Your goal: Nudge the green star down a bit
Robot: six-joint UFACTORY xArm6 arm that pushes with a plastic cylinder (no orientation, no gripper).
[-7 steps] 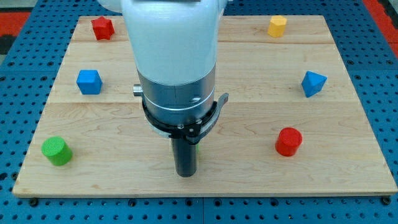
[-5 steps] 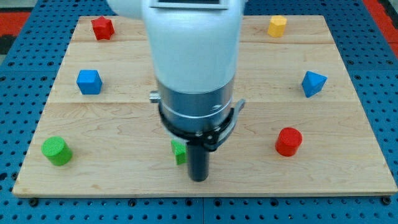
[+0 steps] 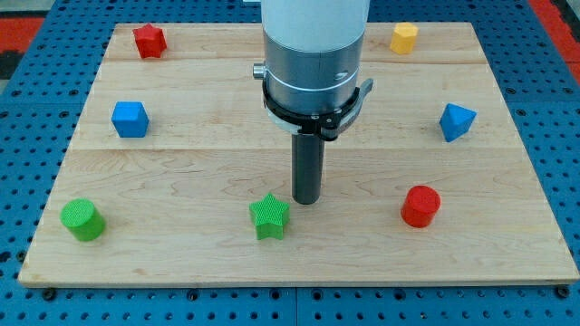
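My tip (image 3: 306, 201) sits just up and to the view's right of the green star (image 3: 269, 217), very close beside it, and the star lies near the bottom middle of the wooden board (image 3: 507, 136); I have no pincer, only a rod.

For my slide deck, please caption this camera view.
My tip rests just up and to the view's right of the green star near the wooden board's bottom edge.

Pretty sure we're looking at a robotics lab bench: wooden board (image 3: 507, 136) sitting on a blue perforated mounting table (image 3: 562, 109), toy-like blocks scattered around.
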